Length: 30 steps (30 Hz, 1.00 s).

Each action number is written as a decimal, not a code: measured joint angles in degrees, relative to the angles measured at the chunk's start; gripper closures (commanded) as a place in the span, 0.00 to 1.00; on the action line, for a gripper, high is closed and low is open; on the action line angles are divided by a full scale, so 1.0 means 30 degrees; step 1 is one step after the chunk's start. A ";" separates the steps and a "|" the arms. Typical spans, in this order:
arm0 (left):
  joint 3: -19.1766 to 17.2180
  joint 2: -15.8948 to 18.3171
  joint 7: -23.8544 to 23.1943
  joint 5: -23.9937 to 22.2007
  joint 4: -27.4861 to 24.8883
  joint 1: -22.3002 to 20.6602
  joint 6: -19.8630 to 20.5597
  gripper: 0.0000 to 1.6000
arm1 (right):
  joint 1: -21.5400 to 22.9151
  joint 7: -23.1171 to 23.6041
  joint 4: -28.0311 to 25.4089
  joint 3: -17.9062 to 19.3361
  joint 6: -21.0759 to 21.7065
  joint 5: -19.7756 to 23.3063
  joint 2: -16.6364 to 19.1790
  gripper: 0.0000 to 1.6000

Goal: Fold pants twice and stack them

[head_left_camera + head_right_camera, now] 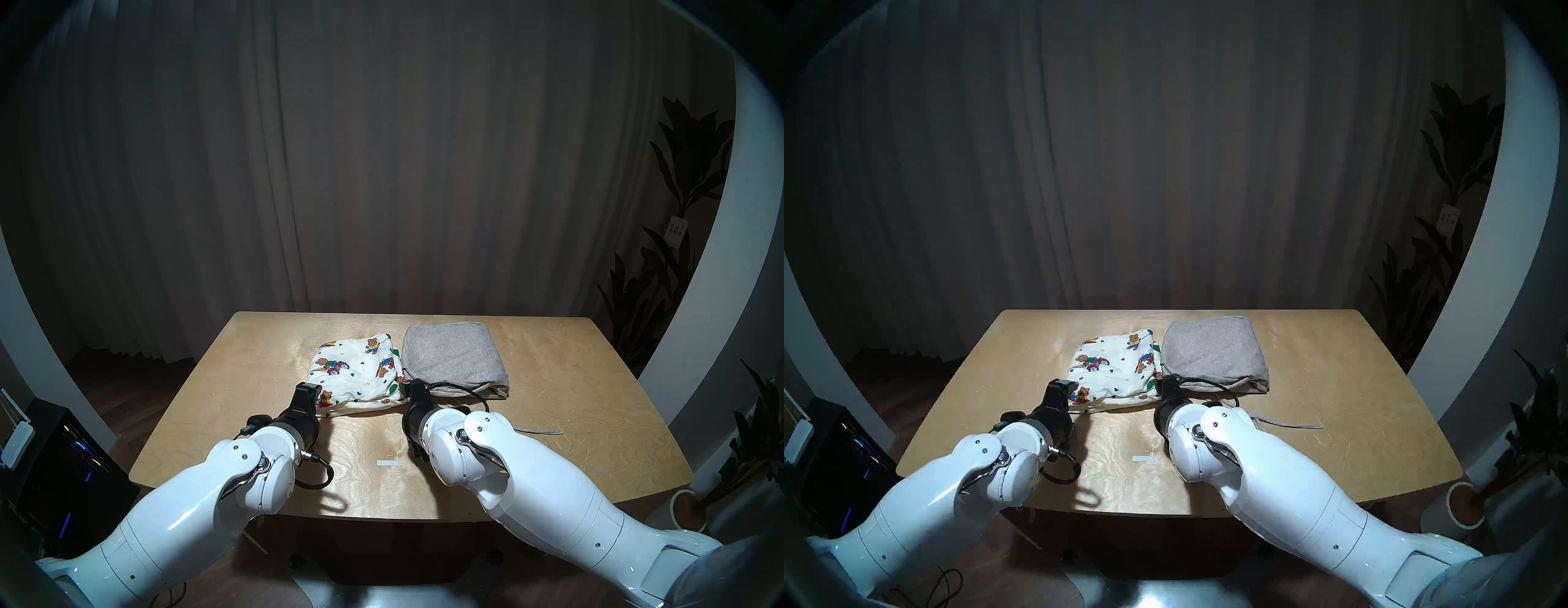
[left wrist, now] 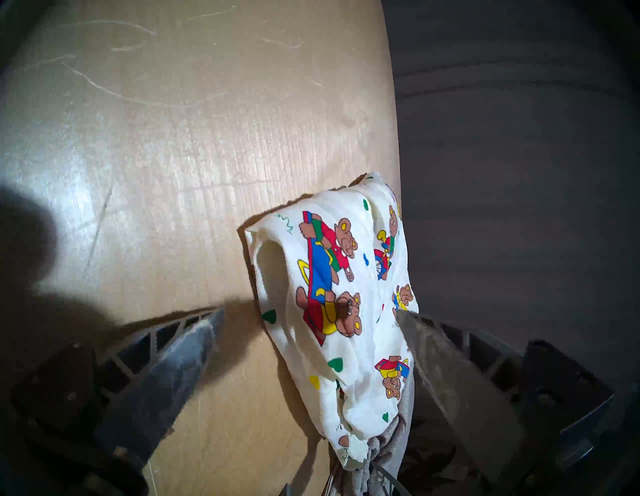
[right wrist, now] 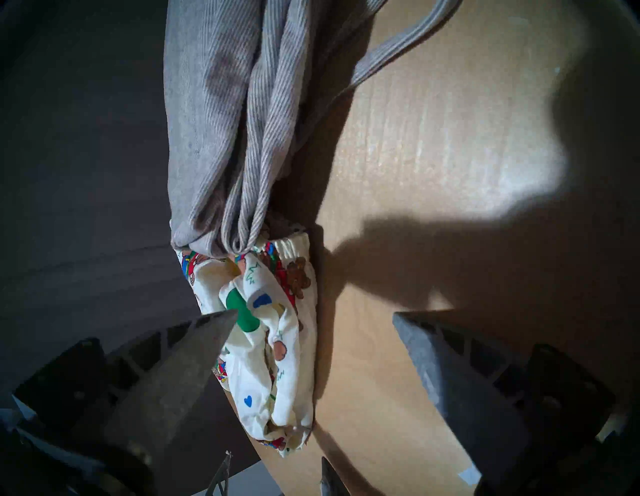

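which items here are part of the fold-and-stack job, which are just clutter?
Job:
- cream cotton shorts printed with teddy bears and hearts
- plain heather-grey knit shorts
- left gripper, open
- right gripper, open

Clutter:
- small white paper slip on the wooden table
- dark potted plant, background
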 measured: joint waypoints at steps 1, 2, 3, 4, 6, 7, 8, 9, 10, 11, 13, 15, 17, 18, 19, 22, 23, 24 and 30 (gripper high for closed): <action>-0.0012 -0.0015 -0.0006 -0.0050 0.0103 -0.0052 0.0077 0.00 | 0.0091 0.0000 0.0146 -0.0031 0.0025 -0.0001 -0.0095 0.00; -0.0036 -0.0040 -0.0017 -0.0117 0.0256 -0.0141 0.0202 0.00 | 0.0238 0.0000 0.0383 -0.0078 0.0066 -0.0002 -0.0250 0.00; -0.0049 -0.0054 -0.0022 -0.0156 0.0335 -0.0199 0.0279 0.00 | 0.0328 0.0001 0.0530 -0.0106 0.0087 -0.0003 -0.0344 0.00; -0.0062 -0.0067 -0.0028 -0.0197 0.0421 -0.0265 0.0367 0.00 | 0.0421 0.0010 0.0686 -0.0136 0.0114 -0.0006 -0.0446 0.00; -0.0102 -0.0114 -0.0050 -0.0323 0.0702 -0.0480 0.0660 0.00 | 0.0704 0.0098 0.1171 -0.0246 0.0192 -0.0045 -0.0754 0.00; -0.0118 -0.0134 -0.0064 -0.0373 0.0831 -0.0576 0.0794 0.00 | 0.0825 0.0128 0.1377 -0.0291 0.0220 -0.0066 -0.0886 0.00; -0.0137 -0.0155 -0.0082 -0.0427 0.0968 -0.0677 0.0937 0.00 | 0.0950 0.0164 0.1587 -0.0340 0.0247 -0.0086 -0.1026 0.00; -0.0147 -0.0171 -0.0098 -0.0474 0.1097 -0.0772 0.1073 0.00 | 0.1064 0.0201 0.1784 -0.0387 0.0270 -0.0107 -0.1152 0.00; -0.0153 -0.0183 -0.0108 -0.0508 0.1202 -0.0853 0.1187 0.00 | 0.1158 0.0231 0.1952 -0.0424 0.0290 -0.0124 -0.1260 0.00; -0.0161 -0.0203 -0.0122 -0.0556 0.1347 -0.0968 0.1347 0.00 | 0.1291 0.0273 0.2181 -0.0482 0.0318 -0.0156 -0.1405 0.00; -0.0178 -0.0238 -0.0149 -0.0634 0.1577 -0.1151 0.1591 0.00 | 0.1509 0.0345 0.2578 -0.0581 0.0366 -0.0213 -0.1644 0.00; -0.0194 -0.0276 -0.0184 -0.0720 0.1844 -0.1357 0.1878 0.00 | 0.1764 0.0456 0.3054 -0.0690 0.0416 -0.0279 -0.1927 0.00; -0.0199 -0.0300 -0.0200 -0.0782 0.2043 -0.1515 0.2097 0.00 | 0.1949 0.0556 0.3409 -0.0764 0.0453 -0.0327 -0.2139 0.00; -0.0200 -0.0317 -0.0211 -0.0811 0.2152 -0.1602 0.2214 0.00 | 0.2048 0.0611 0.3606 -0.0801 0.0471 -0.0349 -0.2255 0.00; -0.0200 -0.0343 -0.0229 -0.0848 0.2294 -0.1712 0.2357 0.00 | 0.2165 0.0682 0.3854 -0.0844 0.0481 -0.0372 -0.2395 0.00; -0.0197 -0.0399 -0.0269 -0.0904 0.2586 -0.1935 0.2660 0.00 | 0.2397 0.0811 0.4329 -0.0914 0.0486 -0.0401 -0.2681 0.00; -0.0188 -0.0416 -0.0282 -0.0920 0.2686 -0.2009 0.2762 0.00 | 0.2469 0.0852 0.4480 -0.0932 0.0487 -0.0402 -0.2771 0.00; -0.0176 -0.0440 -0.0309 -0.0934 0.2817 -0.2107 0.2895 0.00 | 0.2568 0.0907 0.4686 -0.0953 0.0488 -0.0402 -0.2893 0.00; -0.0020 -0.0545 -0.0657 -0.0701 0.3395 -0.2502 0.3447 0.00 | 0.2980 0.1216 0.5502 -0.1006 0.0568 -0.0283 -0.3360 0.00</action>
